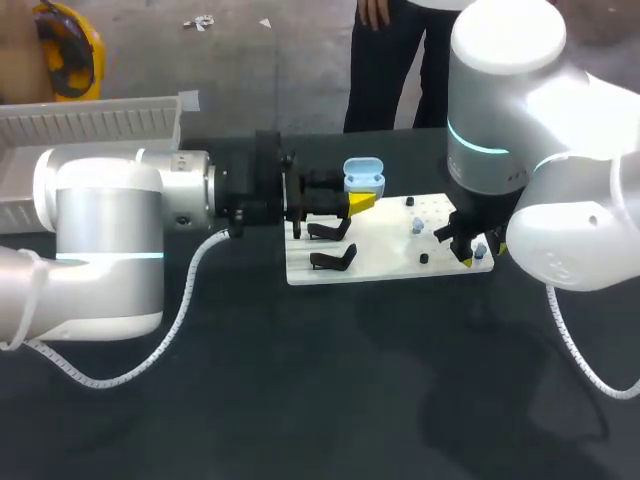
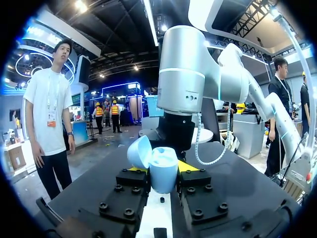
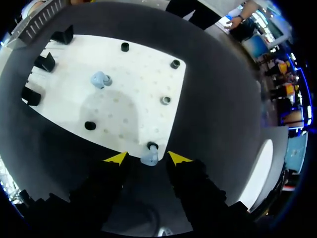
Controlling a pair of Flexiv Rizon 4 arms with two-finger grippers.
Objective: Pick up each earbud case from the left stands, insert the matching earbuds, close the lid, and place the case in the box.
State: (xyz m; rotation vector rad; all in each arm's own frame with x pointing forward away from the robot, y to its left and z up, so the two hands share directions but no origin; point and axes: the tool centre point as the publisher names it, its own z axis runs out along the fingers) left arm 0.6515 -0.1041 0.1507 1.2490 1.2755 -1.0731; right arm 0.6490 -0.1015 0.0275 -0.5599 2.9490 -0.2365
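Two pale-blue earbuds show on the white pegboard (image 3: 133, 74). One earbud (image 3: 148, 158) sits at a black peg (image 3: 152, 146) on the board's corner, squarely between the right jaws' yellow tips. Those tips stand spread on either side without touching it, so the right jaws are released. Whether it rests on the peg or just beside it I cannot tell. The other earbud (image 3: 100, 79) lies well apart, toward the board's middle. The right arm (image 1: 560, 200) hangs straight over the corner earbud and is plainly the nearer. The coming move looks like a short drop and a pinch. That earbud is small, rounded and glossy, and probably slippery. The earbud case (image 2: 163, 171) is light blue and rounded, with its lid (image 2: 139, 151) hinged open and tipped back. It is clamped upright in the left jaws, mouth up, near the board's stand end. The left arm (image 1: 110, 240) comes in level over the dark counter (image 1: 300, 400). Three black stands (image 3: 45, 62) sit at the board's end farthest from the right jaws. The white box (image 1: 90, 125) waits at the counter's far left.
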